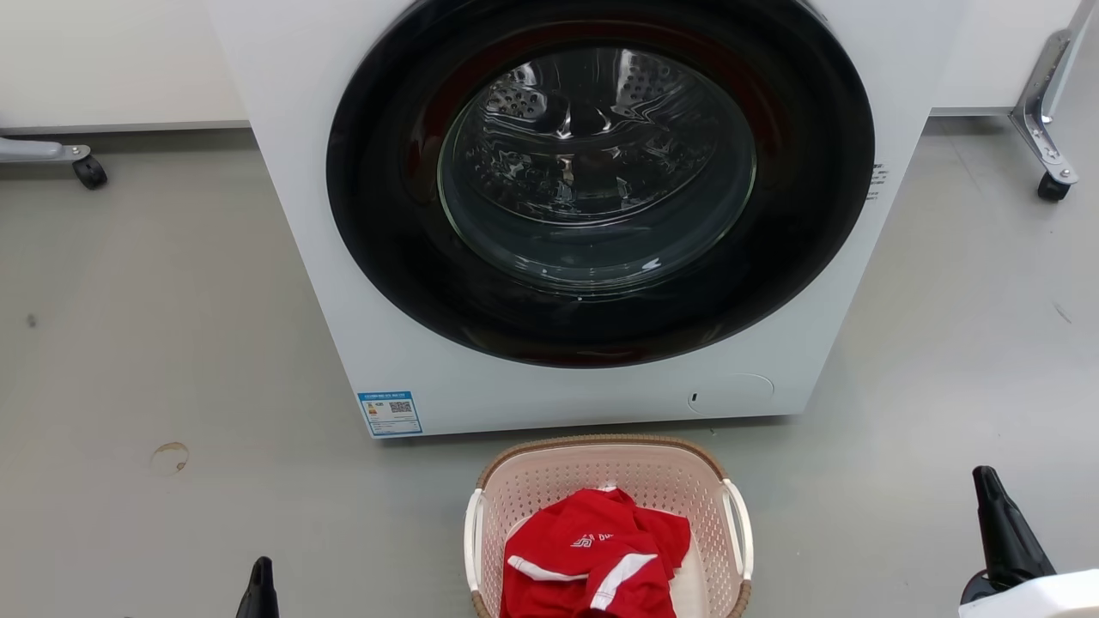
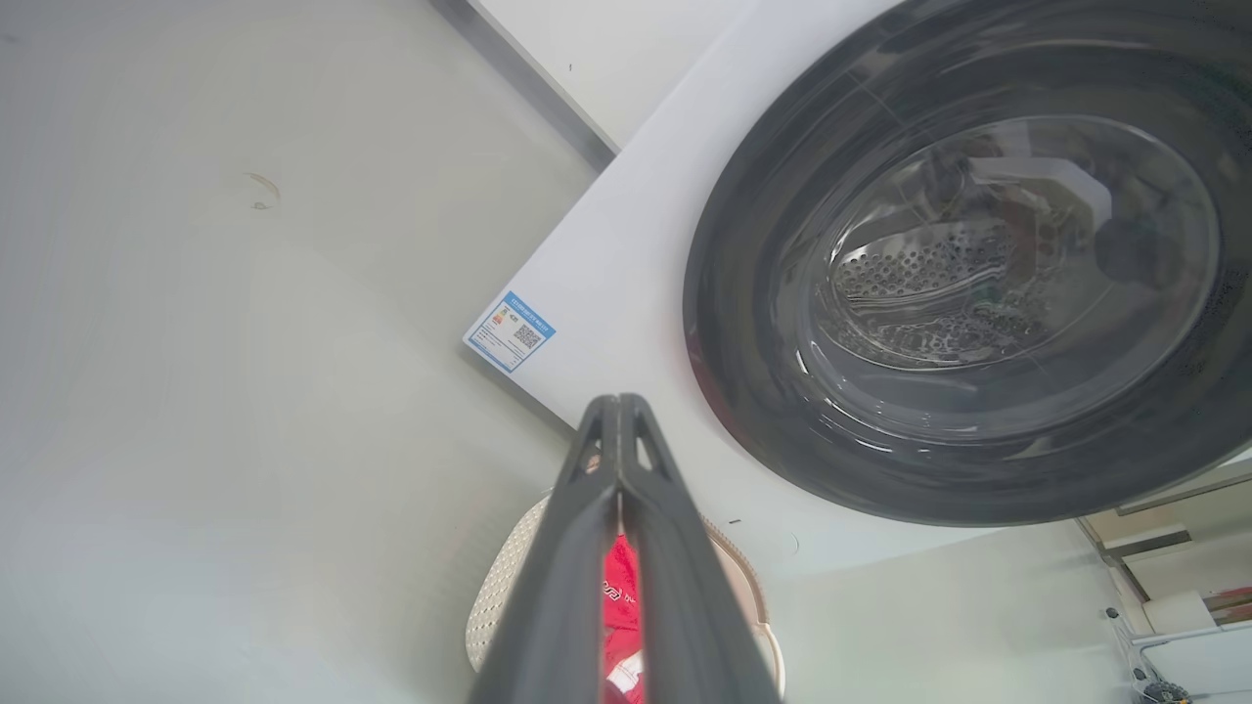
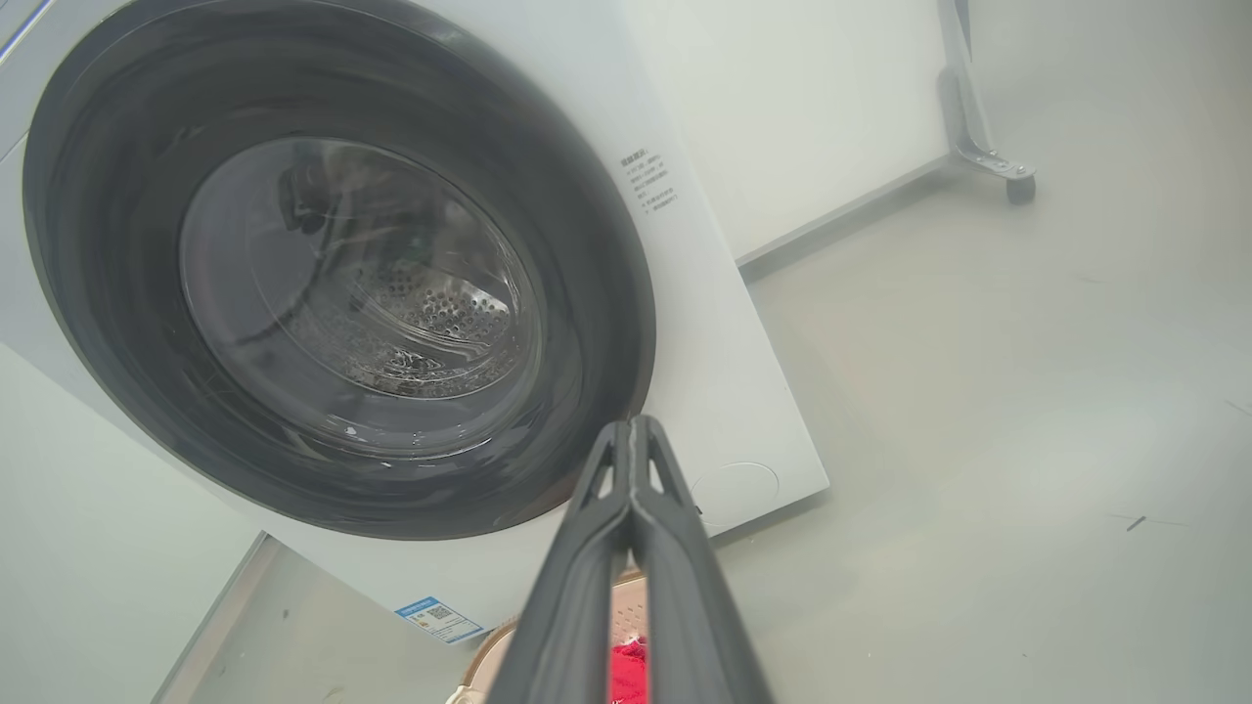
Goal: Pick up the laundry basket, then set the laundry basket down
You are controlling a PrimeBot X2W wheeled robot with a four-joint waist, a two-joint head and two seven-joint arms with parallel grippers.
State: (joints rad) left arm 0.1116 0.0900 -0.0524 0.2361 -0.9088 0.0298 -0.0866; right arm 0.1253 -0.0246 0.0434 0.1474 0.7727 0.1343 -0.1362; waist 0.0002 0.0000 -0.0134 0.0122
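resting on the grey floor (image 1: 172, 343), the laundry basket (image 1: 601, 470) stands just in front of the washing machine (image 1: 549, 399), below its round glass door (image 1: 592, 172). a red garment (image 1: 592, 554) lies inside. the left gripper (image 1: 261, 573) and right gripper (image 1: 986, 482) flank the laundry basket, well apart from it. both have fingers pressed together, holding nothing.

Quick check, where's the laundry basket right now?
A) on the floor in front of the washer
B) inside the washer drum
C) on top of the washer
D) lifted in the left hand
A: the laundry basket stands on the floor just in front of the washing machine, with a red garment lying in it.
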